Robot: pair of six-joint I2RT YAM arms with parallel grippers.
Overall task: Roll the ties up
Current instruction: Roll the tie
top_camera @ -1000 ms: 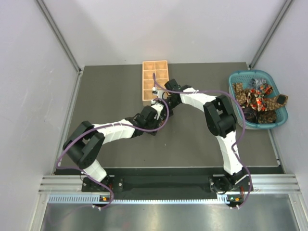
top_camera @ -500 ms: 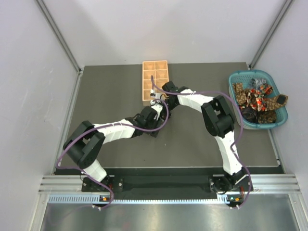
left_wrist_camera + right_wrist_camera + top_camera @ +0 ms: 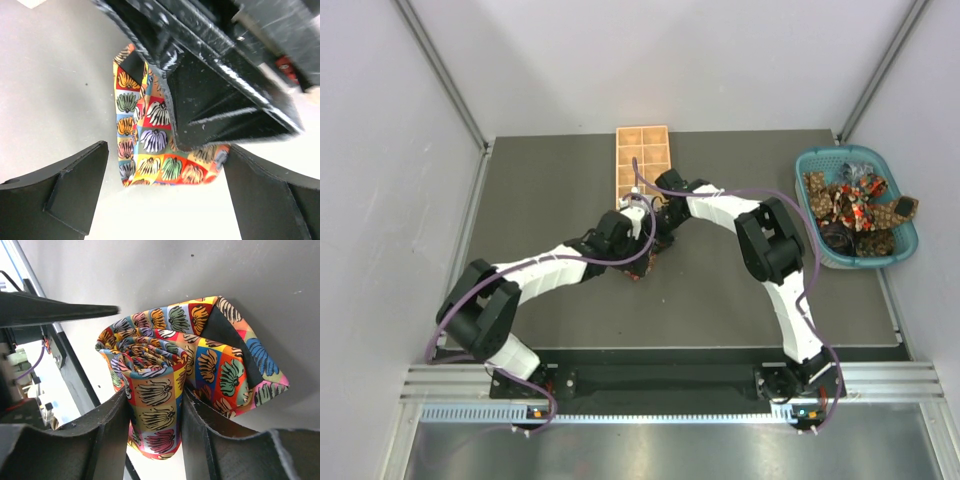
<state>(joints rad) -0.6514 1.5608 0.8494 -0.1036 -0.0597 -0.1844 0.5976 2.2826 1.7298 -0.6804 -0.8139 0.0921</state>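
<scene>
Rolled tie (image 3: 160, 365), fan print in orange, red, blue and yellow squares: coil pinched between the two dark fingers (image 3: 107, 430) of the right gripper (image 3: 156, 405). Right of the coil, its black-lined loose end lies on the grey table (image 3: 150, 270). Upper left of the coil, a dark flat blade (image 3: 50, 310), apart from it.

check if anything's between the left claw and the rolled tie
Yes, the right claw. It is shut on the rolled tie, and its black fingers and body cover the roll's upper right part in the left wrist view. The open left claw straddles the roll; only its lower left part lies uncovered.
</scene>
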